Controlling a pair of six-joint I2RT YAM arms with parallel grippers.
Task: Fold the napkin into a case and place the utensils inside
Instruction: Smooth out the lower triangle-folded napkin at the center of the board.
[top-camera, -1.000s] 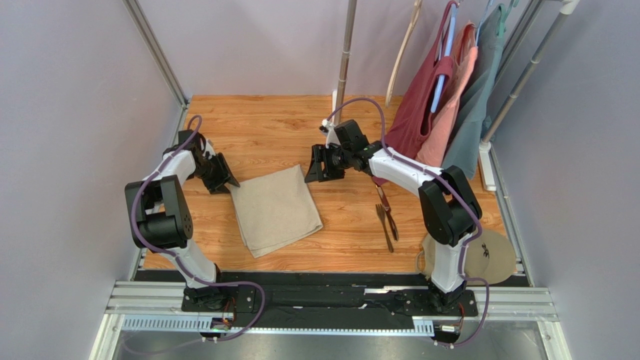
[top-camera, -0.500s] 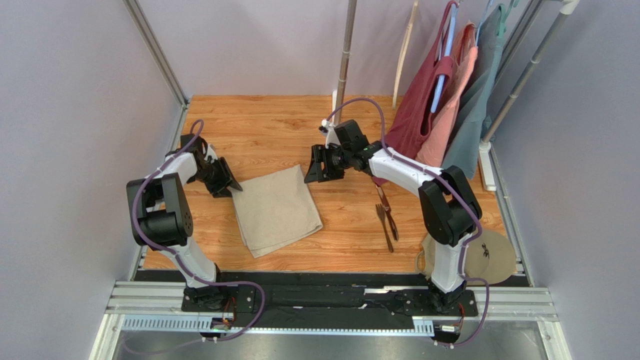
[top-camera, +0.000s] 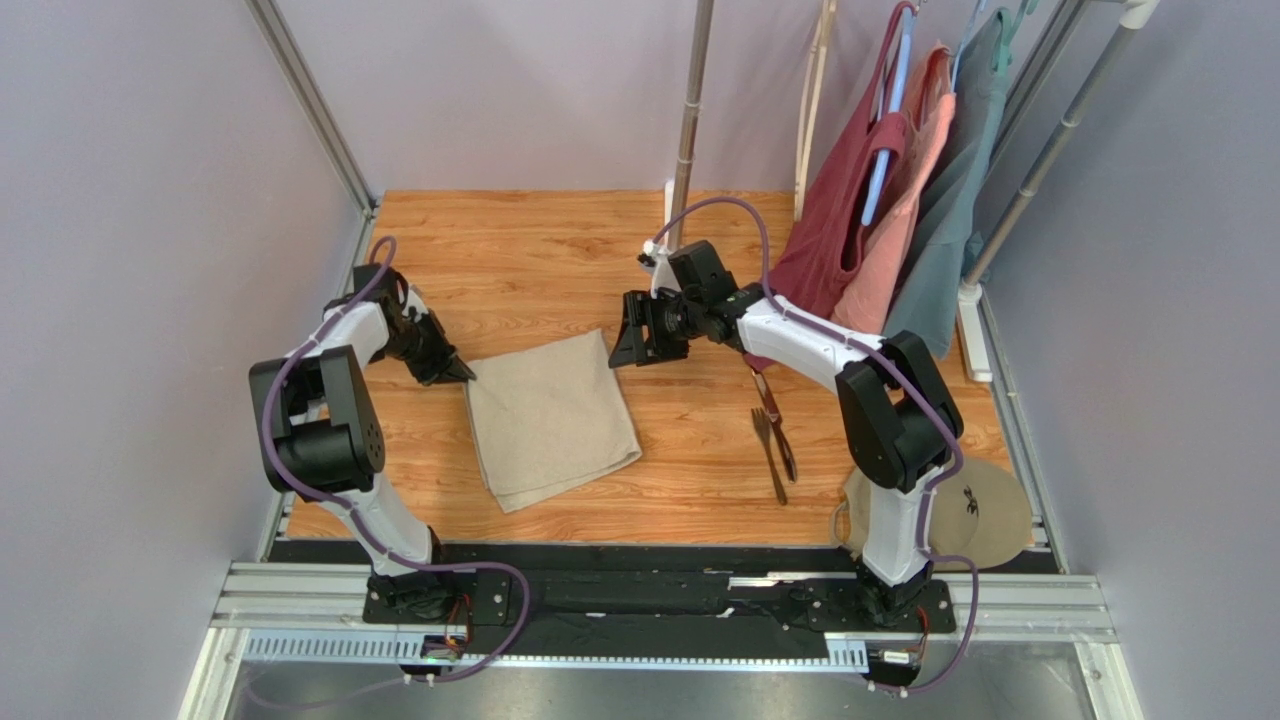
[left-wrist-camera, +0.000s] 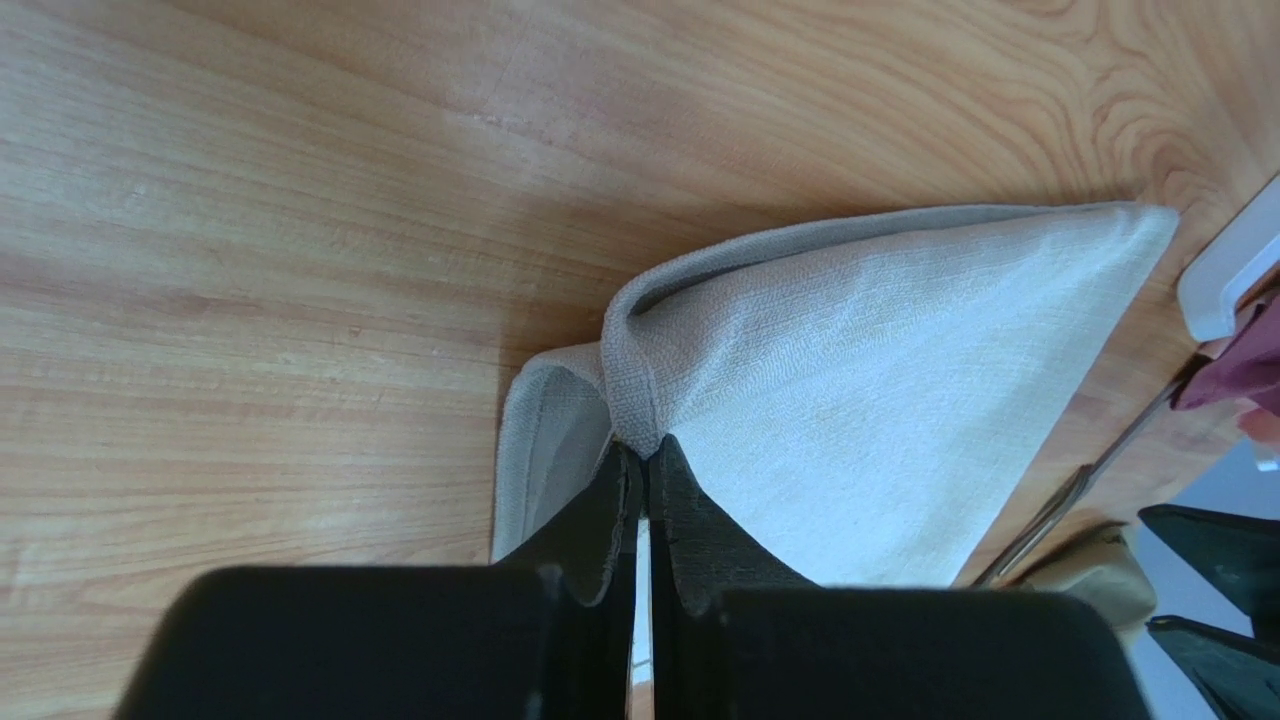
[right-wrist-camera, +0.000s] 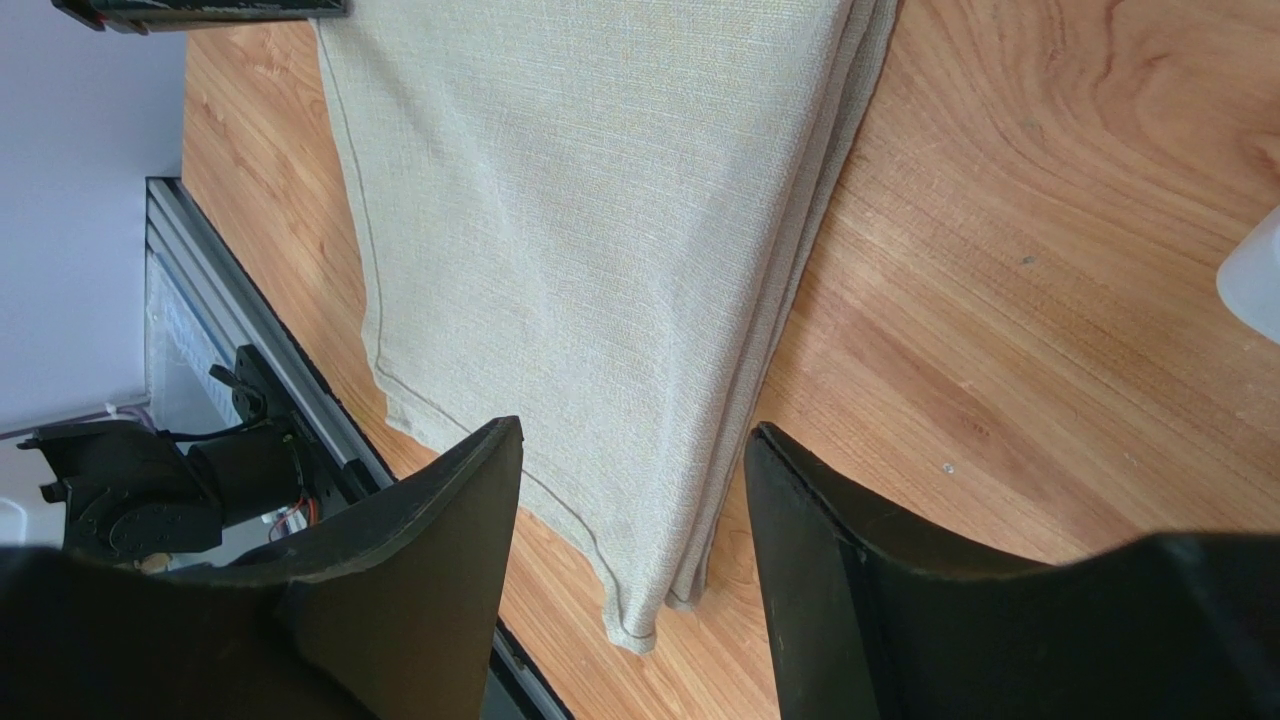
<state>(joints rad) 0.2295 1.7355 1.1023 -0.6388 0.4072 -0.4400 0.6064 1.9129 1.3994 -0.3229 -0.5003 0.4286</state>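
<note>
**Napkin, folded, left-centre of counter**

Napkin (top-camera: 550, 417) lay folded on counter (top-camera: 556, 255), near-square, skewed. Its far-left corner was pinched in the closed left pincer (left-wrist-camera: 643, 465). Right pincer (top-camera: 631, 348) hung wide over far-right edge. Utensils (top-camera: 772, 435) lay well right, lengthwise near-to-far; count unclear.

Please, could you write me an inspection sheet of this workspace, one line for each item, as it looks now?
Surface: wooden table, no spill seen.
Job's things: napkin folded in layers, flat, left of centre; utensils lying together to its right, apart from it.
Clutter: tan disc at the near right corner.
Grippers: left end effector shut on the napkin's far left corner; right end effector open above the napkin's edge, holding nothing.
Cables: purple cables along both arms, off the napkin.
Surroundings: garments hanging far right; grey walls.
</note>
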